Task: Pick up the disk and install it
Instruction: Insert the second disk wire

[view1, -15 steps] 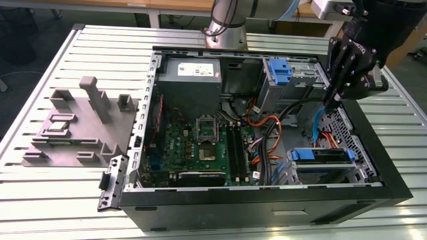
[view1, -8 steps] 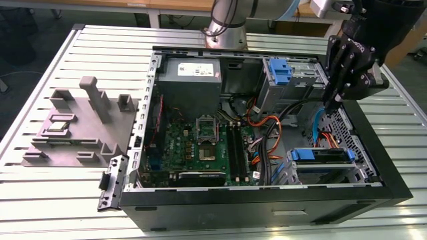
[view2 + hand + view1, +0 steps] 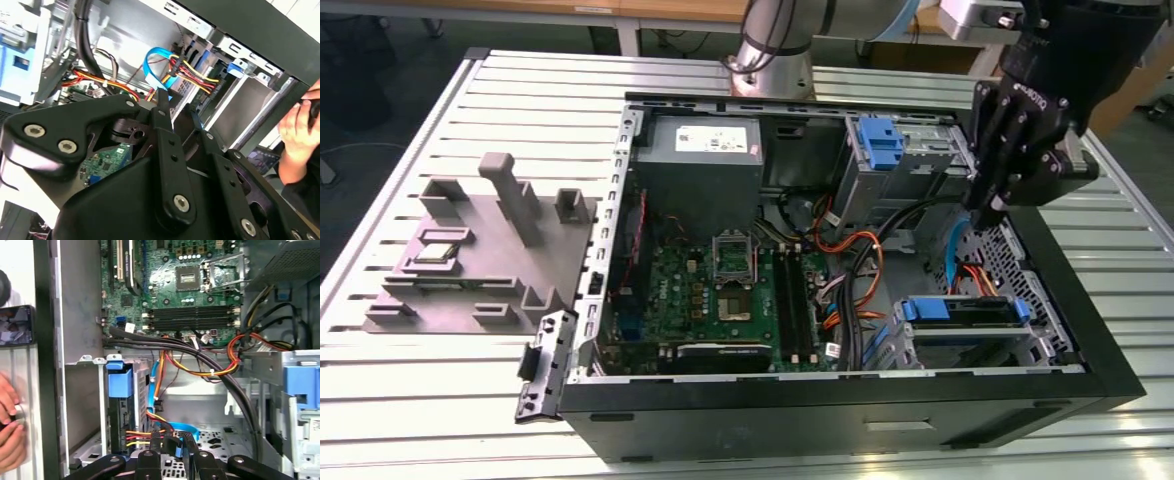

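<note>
An open black computer case (image 3: 1067,330) lies on its side on a slatted metal table (image 3: 440,400), exposing a green motherboard (image 3: 720,285), a grey power supply (image 3: 700,160) and bundles of orange, red and yellow cables (image 3: 854,265). The disk (image 3: 961,312), a flat drive framed by a blue plastic bracket, sits in the drive bay at the case's corner nearest the exterior view's right; in the first wrist view it (image 3: 120,405) stands edge-on in its metal cage, blue tab outward, with coloured wires running to its end. A second blue-handled caddy (image 3: 881,145) is fixed beside the power supply. A grey fixture block (image 3: 474,250) holding a small silver chip (image 3: 438,252) rests on the table outside the case. The black gripper (image 3: 987,213) hangs above the case's cable area, near the drive bay, fingers pointing downward; they appear close together and grip nothing. A person's hand (image 3: 10,427) rests at the table edge in the first wrist view.
</note>
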